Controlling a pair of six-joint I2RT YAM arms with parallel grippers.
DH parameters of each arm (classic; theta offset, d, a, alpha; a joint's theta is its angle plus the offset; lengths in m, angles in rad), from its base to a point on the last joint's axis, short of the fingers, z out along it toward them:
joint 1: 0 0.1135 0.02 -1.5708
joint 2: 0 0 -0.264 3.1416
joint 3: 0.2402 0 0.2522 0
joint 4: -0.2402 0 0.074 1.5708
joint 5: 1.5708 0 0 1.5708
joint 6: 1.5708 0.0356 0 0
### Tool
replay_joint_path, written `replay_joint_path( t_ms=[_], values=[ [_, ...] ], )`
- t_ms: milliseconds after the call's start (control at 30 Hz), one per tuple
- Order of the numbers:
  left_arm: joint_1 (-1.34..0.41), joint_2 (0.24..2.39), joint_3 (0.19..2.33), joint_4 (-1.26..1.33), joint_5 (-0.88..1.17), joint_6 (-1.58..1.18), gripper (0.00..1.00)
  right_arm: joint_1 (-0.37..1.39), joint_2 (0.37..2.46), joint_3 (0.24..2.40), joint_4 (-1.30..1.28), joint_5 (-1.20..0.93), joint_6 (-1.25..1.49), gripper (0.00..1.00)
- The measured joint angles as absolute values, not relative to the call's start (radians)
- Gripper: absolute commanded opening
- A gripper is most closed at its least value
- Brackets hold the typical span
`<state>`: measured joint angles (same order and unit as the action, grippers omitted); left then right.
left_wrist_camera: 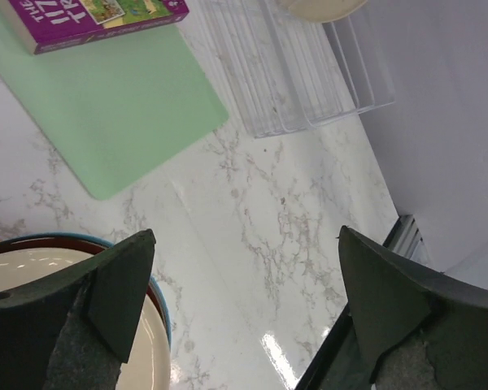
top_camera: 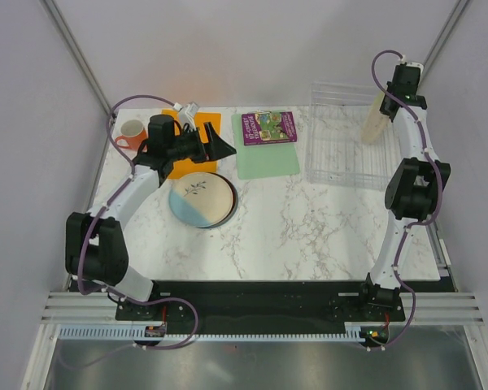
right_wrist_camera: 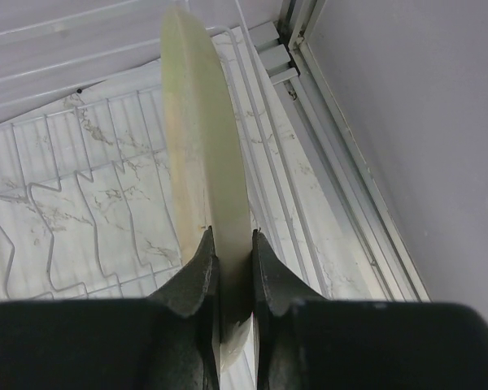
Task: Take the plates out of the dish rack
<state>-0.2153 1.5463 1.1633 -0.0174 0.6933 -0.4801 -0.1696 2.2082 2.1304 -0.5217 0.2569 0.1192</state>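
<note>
Top external view: a white marbled table (top_camera: 309, 227) is sitting between pale, plain walls. The left fingers (top_camera: 221, 149) are hanging spread wide and empty, with the stacked plates (top_camera: 202, 199) lying just below them. To their right, a green mat (top_camera: 267, 158) is lying flat. The right fingers (top_camera: 386, 99) are pinching the beige plate (right_wrist_camera: 203, 146) on edge, with the dish rack (top_camera: 342, 154) spreading beneath them.

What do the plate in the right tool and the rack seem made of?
Beige plate: probably glazed ceramic; thick, smooth rim with a soft sheen. Dish rack: thin white wire grid, likely coated metal, with see-through, plastic-looking walls.
</note>
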Motion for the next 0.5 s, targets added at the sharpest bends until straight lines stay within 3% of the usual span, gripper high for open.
replay_joint_path(
  t_ms=[233,500],
  values=[
    [-0.239,1.465,1.163,-0.11,0.485,-0.419,1.0,-0.17,2.202,2.127,-0.518,0.242,0.115,0.0],
    [-0.342,1.413,1.164,-0.207,0.094,-0.327,1.0,-0.156,2.142,2.127,-0.577,0.249,0.079,0.0]
  ],
)
